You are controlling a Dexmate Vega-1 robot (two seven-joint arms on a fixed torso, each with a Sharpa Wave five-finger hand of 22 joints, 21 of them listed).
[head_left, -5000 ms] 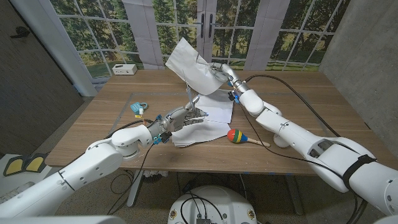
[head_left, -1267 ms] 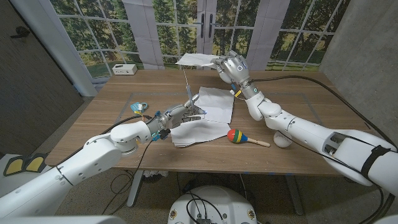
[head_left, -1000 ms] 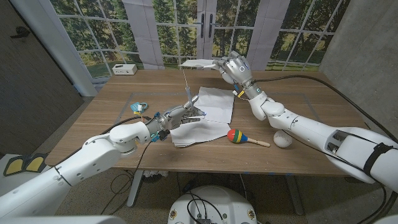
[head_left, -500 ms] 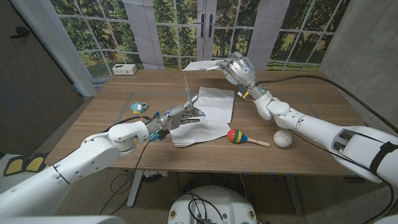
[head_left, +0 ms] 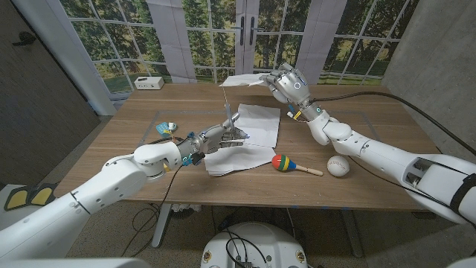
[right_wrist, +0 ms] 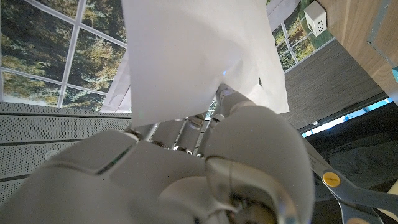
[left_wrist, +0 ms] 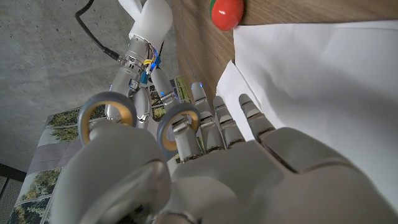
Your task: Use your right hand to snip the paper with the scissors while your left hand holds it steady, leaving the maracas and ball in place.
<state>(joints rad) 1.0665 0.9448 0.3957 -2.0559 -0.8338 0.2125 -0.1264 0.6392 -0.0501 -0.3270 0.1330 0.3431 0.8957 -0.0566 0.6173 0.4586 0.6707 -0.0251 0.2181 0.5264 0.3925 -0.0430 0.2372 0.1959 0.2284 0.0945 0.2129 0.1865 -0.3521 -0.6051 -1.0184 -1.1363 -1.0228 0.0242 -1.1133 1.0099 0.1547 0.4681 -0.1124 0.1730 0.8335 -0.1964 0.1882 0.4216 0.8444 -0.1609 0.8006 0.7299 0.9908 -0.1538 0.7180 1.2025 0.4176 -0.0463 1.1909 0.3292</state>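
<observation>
My left hand (head_left: pixel 210 138) grips the scissors (head_left: pixel 227 116) over the table's middle, blades pointing up and away. Its fingers pass through the grey handle rings (left_wrist: pixel 112 114), as the left wrist view shows. My right hand (head_left: pixel 287 80) is raised above the far side of the table and pinches a white paper sheet (head_left: pixel 241 79), held roughly level in the air. From the right wrist view the sheet (right_wrist: pixel 194 56) hangs past the hand (right_wrist: pixel 186 168), with the scissors (right_wrist: pixel 356 194) below it. The maraca (head_left: pixel 283 162) and the white ball (head_left: pixel 338 166) lie on the table at front right.
More white sheets (head_left: pixel 259 125) lie on the table under and beyond my left hand, one crumpled (head_left: pixel 239 158) near the maraca. A small blue object (head_left: pixel 165 128) sits on the left. A white box (head_left: pixel 149 83) stands at the far left edge.
Five seconds ago my right hand held the sheet upright; it now holds it level and has drifted slightly right. The right forearm has lifted off the ball. My left hand with the scissors has stayed put.
</observation>
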